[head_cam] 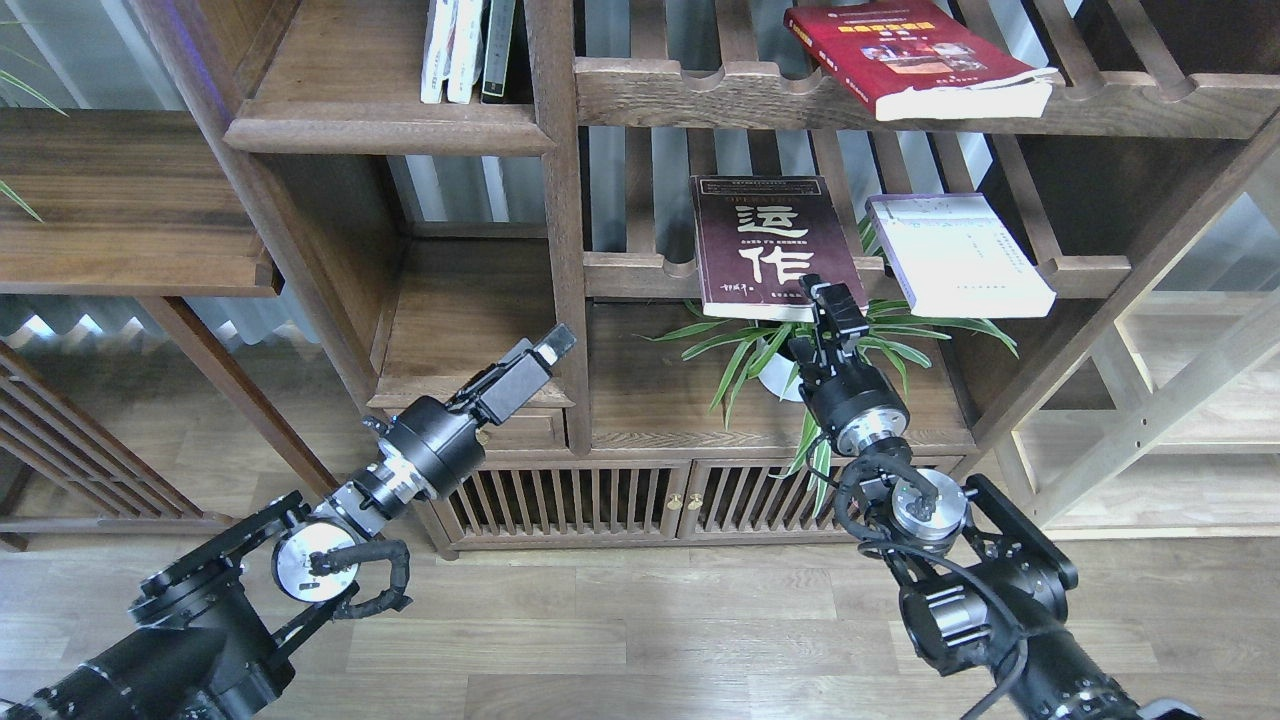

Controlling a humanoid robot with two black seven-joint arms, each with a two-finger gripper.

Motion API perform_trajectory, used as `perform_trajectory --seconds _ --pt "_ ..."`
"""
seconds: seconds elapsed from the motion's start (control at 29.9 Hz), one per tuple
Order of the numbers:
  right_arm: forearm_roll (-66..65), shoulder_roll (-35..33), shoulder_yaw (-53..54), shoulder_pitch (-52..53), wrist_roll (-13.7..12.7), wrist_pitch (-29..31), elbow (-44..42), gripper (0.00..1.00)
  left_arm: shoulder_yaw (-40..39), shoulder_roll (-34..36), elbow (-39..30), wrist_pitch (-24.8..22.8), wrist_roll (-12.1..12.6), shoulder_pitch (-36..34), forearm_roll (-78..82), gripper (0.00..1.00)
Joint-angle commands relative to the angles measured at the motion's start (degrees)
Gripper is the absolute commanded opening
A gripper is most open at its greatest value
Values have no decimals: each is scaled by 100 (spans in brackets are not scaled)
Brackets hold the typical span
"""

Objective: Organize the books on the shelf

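The dark maroon book (775, 245) with big white characters lies flat on the middle slatted rack and overhangs its front rail. The pale white book (955, 255) lies to its right on the same rack. The thick red book (905, 55) lies on the upper slatted rack. The solid walnut shelf (385, 128) with a moulded front edge is at the upper left. My right gripper (835, 298) is at the maroon book's lower right corner, dark and end-on. My left gripper (553, 345) hangs in front of the lower left cubby, holding nothing I can see.
Thin white and dark-spined books (465, 50) stand at the right end of the solid shelf. A potted spider plant (800, 355) sits just under the maroon book, beside my right wrist. A thick post (560, 220) divides the cubbies. A slatted cabinet (690, 495) is below.
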Motion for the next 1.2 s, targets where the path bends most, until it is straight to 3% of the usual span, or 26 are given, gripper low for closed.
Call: perform_trajectory --seconds 0.0,0.1,0.17,0.7,0.87,1.17 --pt "11 0 1 90 344 -1 -149 90 7 -2 0 0 0 11 0 99" --pt "142 0 1 178 581 -1 -316 90 7 -2 0 0 0 11 0 99" --pt "213 0 -8 222 599 -1 -343 89 7 7 0 0 0 11 0 99" --pt "266 0 -315 292 573 8 -422 87 -2 7 26 0 -9 11 0 99" --pt "266 0 -377 415 573 8 -466 80 -11 7 35 0 -9 20 0 99" --pt "257 0 -456 574 573 17 -660 77 -11 7 35 0 -9 73 0 99"
